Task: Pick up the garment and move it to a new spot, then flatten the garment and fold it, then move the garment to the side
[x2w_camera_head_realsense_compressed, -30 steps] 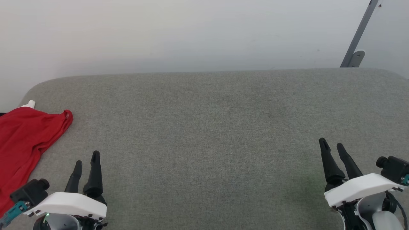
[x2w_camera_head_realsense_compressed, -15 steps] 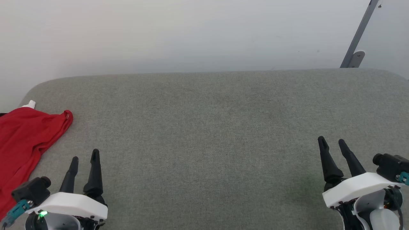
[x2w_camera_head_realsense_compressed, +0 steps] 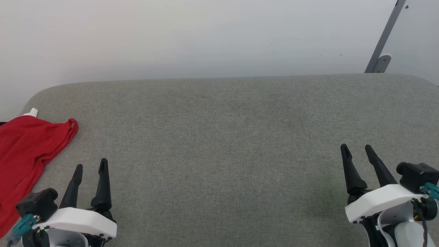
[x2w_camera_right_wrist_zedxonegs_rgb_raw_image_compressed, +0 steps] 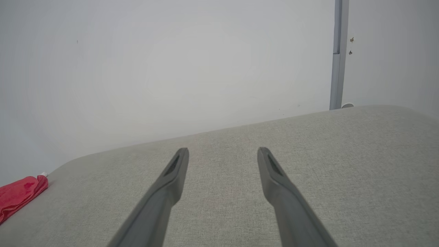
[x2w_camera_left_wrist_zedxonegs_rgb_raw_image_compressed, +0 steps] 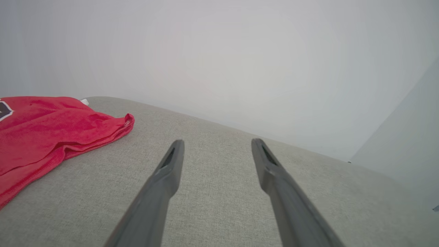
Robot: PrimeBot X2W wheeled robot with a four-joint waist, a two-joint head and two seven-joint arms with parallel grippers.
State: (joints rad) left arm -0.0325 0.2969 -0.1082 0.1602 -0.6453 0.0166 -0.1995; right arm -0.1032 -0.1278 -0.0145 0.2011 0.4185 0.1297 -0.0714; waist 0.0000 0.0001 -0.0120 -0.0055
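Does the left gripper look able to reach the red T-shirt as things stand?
Probably yes: the left gripper is open and empty, the red T-shirt lies close on its left on the grey cushion, with nothing between them.

The left gripper (x2w_camera_left_wrist_zedxonegs_rgb_raw_image_compressed: 217,142) has its two dark fingers (x2w_camera_left_wrist_zedxonegs_rgb_raw_image_compressed: 164,181) spread wide, with nothing between them, above a grey pad (x2w_camera_left_wrist_zedxonegs_rgb_raw_image_compressed: 219,206). The red shirt (x2w_camera_left_wrist_zedxonegs_rgb_raw_image_compressed: 48,130) lies crumpled on the pad at nine o'clock, apart from the fingers. A pale wall (x2w_camera_left_wrist_zedxonegs_rgb_raw_image_compressed: 219,51) stands at twelve o'clock.
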